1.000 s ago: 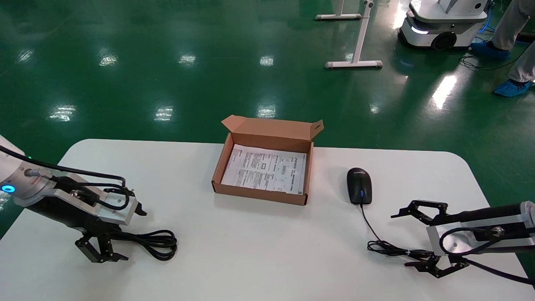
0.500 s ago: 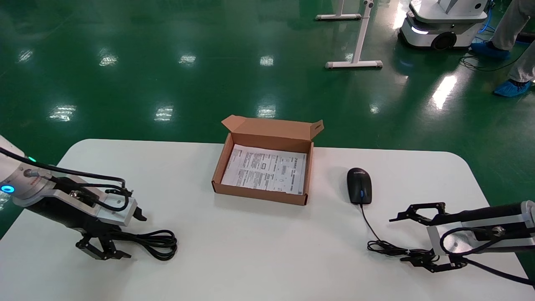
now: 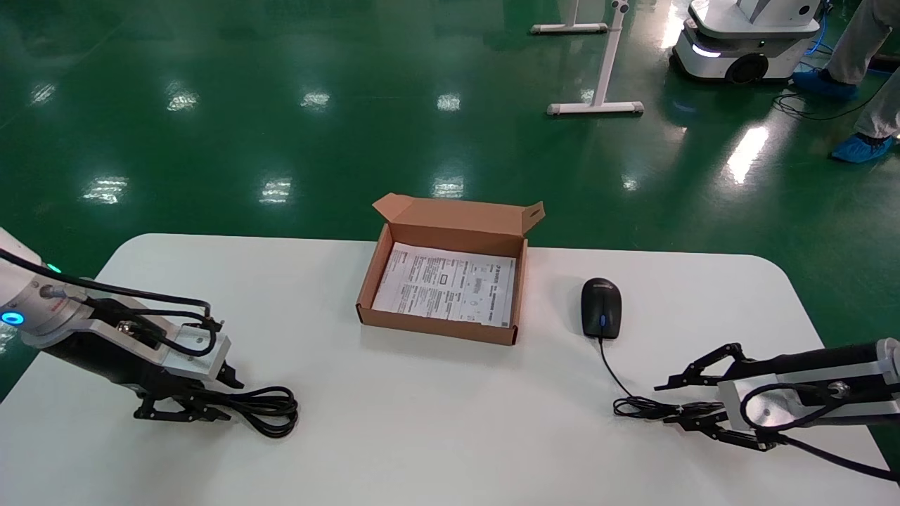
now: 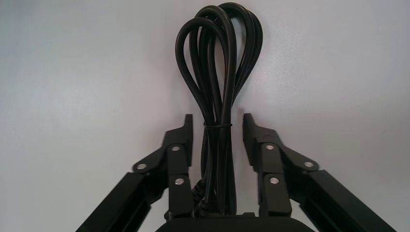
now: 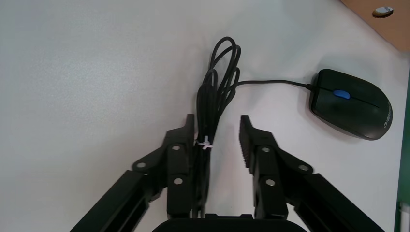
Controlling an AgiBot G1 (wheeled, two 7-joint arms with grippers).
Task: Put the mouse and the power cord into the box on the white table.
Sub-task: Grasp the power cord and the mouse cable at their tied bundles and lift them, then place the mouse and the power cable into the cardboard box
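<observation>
The power cord (image 3: pixel 266 411) lies looped and tied at the near left of the white table (image 3: pixel 436 429). My left gripper (image 3: pixel 184 412) is low over it, open. In the left wrist view the power cord (image 4: pixel 220 72) runs between the two fingers of the left gripper (image 4: pixel 217 128), with gaps on both sides. The mouse (image 3: pixel 601 308) rests right of the box (image 3: pixel 436 327), which holds a printed sheet (image 3: pixel 446 283). My right gripper (image 3: pixel 668 405) is open around the mouse's tied thin cable (image 3: pixel 641 407). In the right wrist view the cable (image 5: pixel 212 94) lies against one finger of the right gripper (image 5: pixel 216 121), and the mouse (image 5: pixel 351 103) is farther off.
The box's flap lid (image 3: pixel 460 211) stands up at its far side. Beyond the table, on the green floor, are a white stand's feet (image 3: pixel 596 107), another robot's base (image 3: pixel 749 42) and a person's blue shoe covers (image 3: pixel 861 147).
Both grippers have dropped toward the table and narrowed around their cable bundles. The mouse and its cable have shifted slightly left.
</observation>
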